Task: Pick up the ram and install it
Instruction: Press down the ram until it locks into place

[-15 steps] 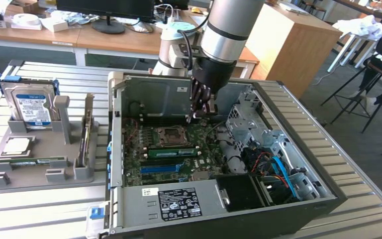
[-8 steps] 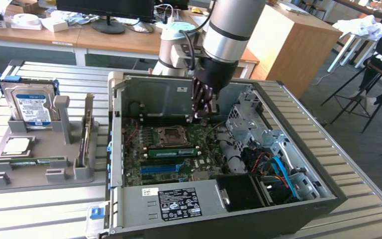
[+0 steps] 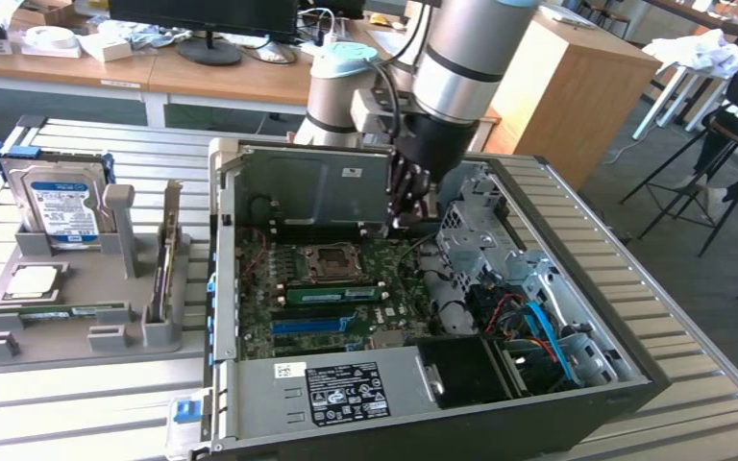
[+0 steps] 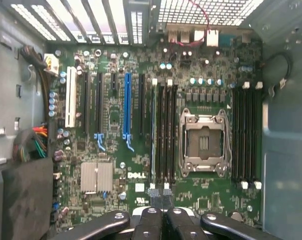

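My gripper (image 3: pixel 407 213) hangs inside the open computer case (image 3: pixel 222 288), just above the motherboard (image 3: pixel 343 327), with its fingers shut and nothing between them. In the wrist view the shut gripper (image 4: pixel 163 220) points down over the ends of the black memory slots (image 4: pixel 167 132) beside the empty processor socket (image 4: pixel 203 142). One green ram (image 3: pixel 331 294) sits in a slot on the board and shows edge-on as ram (image 4: pixel 154 130) in the wrist view. Another ram stick (image 3: pixel 164 264) stands on edge in the grey holder (image 3: pixel 36 351) at the exterior view's left.
The holder also carries a hard drive (image 3: pixel 64 206), a square silver processor (image 3: pixel 34 281) and a tall upright expansion card. Case walls, a drive cage (image 3: pixel 484 230) and cables (image 3: pixel 529 327) close in around the board. A blue slot (image 4: pixel 126 110) lies beside the memory slots.
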